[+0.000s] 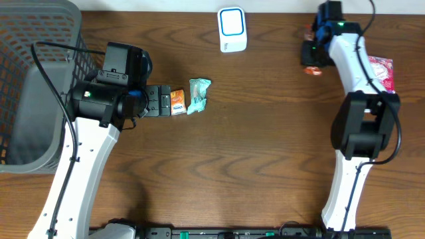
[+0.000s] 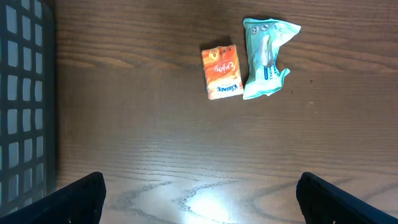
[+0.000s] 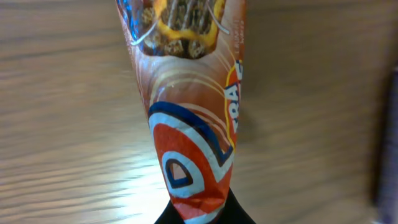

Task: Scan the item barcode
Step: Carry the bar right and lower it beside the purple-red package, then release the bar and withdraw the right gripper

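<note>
Orange foil snack packet [image 3: 186, 112] is pinched across its middle in the clenched right gripper [image 3: 202, 214], a little right of the white scanner [image 1: 232, 30]. It looks light, soft and slippery, so the middle seems the surest hold. The left gripper [image 1: 163, 101] gapes wide, empty, near a small carton [image 2: 221, 71] and teal pouch [image 2: 266, 57].
</note>
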You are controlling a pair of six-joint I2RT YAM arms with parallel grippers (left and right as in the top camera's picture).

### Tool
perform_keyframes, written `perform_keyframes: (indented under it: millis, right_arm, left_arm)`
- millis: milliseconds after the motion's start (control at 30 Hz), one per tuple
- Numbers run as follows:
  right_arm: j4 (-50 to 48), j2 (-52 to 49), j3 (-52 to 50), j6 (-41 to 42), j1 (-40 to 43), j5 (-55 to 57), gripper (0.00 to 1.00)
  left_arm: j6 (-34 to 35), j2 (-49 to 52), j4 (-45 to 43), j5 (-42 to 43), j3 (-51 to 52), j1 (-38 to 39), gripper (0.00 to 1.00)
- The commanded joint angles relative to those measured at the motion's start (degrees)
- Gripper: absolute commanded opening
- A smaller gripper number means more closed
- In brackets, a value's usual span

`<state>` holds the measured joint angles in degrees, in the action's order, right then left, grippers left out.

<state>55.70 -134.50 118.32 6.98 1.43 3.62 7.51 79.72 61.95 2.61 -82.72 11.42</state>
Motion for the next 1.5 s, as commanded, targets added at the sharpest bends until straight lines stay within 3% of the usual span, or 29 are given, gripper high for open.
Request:
perform_keyframes:
  millis: [0, 400, 767, 933, 1200, 1333, 1467]
  right_arm:
    - [2.03, 2.14, 0.04, -3.28, 2.80, 1.88, 0.01]
    - [3.41, 2.14, -2.10, -4.57, 9.70, 3.02, 0.01]
    - [-6.16, 2.14, -14.62, -7.30, 12.50, 8.72, 0.01]
    - [-6.43, 2.14, -14.99, -5.31, 13.33, 16.92, 0.01]
    - [-6.10, 2.19, -14.93, -5.38, 14.86, 17.35, 0.01]
    - [-5.09, 2.73, -14.93, -5.33, 14.53, 16.09, 0.14]
    - [-5.11, 5.44, -14.82, -5.31, 13.77, 11.82, 0.41]
  left_arm:
    - [0.11, -0.26, 0.22, -0.50, 0.11, 0.07, 0.98]
    - [0.11, -0.26, 0.22, -0.50, 0.11, 0.07, 0.98]
    - [0.11, -0.26, 0.22, -0.50, 0.11, 0.07, 0.98]
    - [0.11, -0.26, 0.22, -0.50, 0.11, 0.07, 0.98]
    - [0.11, -0.26, 0.24, -0.50, 0.11, 0.07, 0.98]
    - [0.11, -0.26, 0.22, -0.50, 0.11, 0.07, 0.98]
    - [0.11, -0.26, 0.22, -0.50, 0.11, 0.07, 0.98]
